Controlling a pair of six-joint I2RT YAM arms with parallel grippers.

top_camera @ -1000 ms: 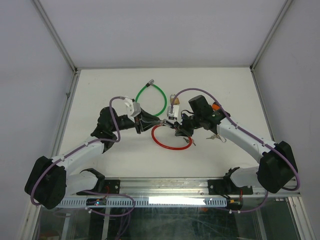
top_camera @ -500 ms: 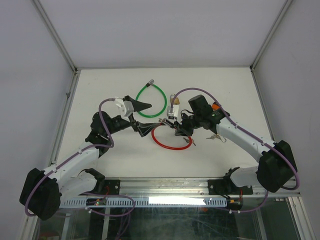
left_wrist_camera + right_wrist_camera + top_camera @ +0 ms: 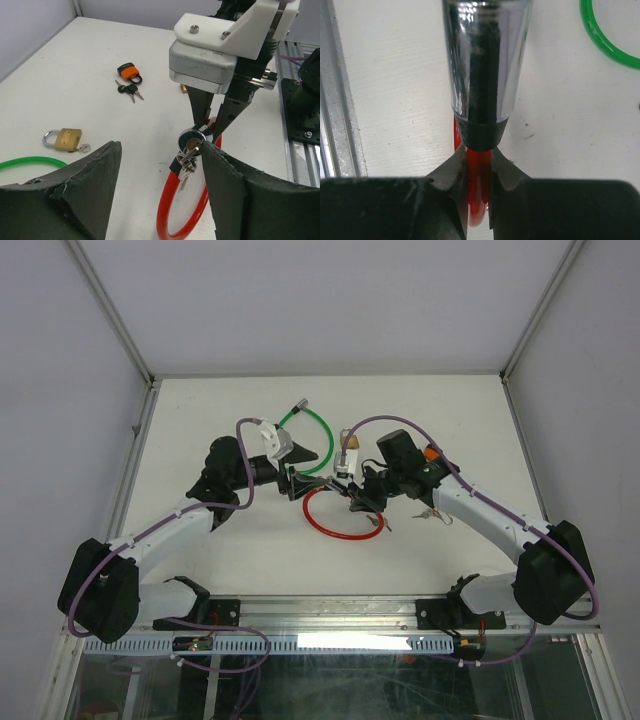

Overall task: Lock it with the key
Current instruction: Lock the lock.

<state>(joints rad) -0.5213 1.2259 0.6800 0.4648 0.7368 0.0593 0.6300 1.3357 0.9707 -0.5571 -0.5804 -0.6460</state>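
A red cable lock (image 3: 338,530) lies on the white table. Its chrome lock head (image 3: 192,137) is held up off the table. A key sits in the keyhole, and a key ring (image 3: 186,161) hangs from it. My right gripper (image 3: 479,167) is shut on the red cable (image 3: 479,195) just behind the chrome head (image 3: 487,60). It also shows in the top view (image 3: 352,498) and the left wrist view (image 3: 216,117). My left gripper (image 3: 161,147) is open, its jaws either side of the key. Its right finger (image 3: 235,185) is close beside the lock head. It also shows in the top view (image 3: 305,473).
A green cable lock (image 3: 320,422) lies behind my left gripper and also shows in the left wrist view (image 3: 25,162). A brass padlock (image 3: 67,138) lies by it. An orange padlock (image 3: 129,72) and loose keys (image 3: 129,90) lie beside my right arm.
My left wrist has pulled back, turned and opened its jaws, then moved up again to the lock head. My right arm and the lock have stayed still.
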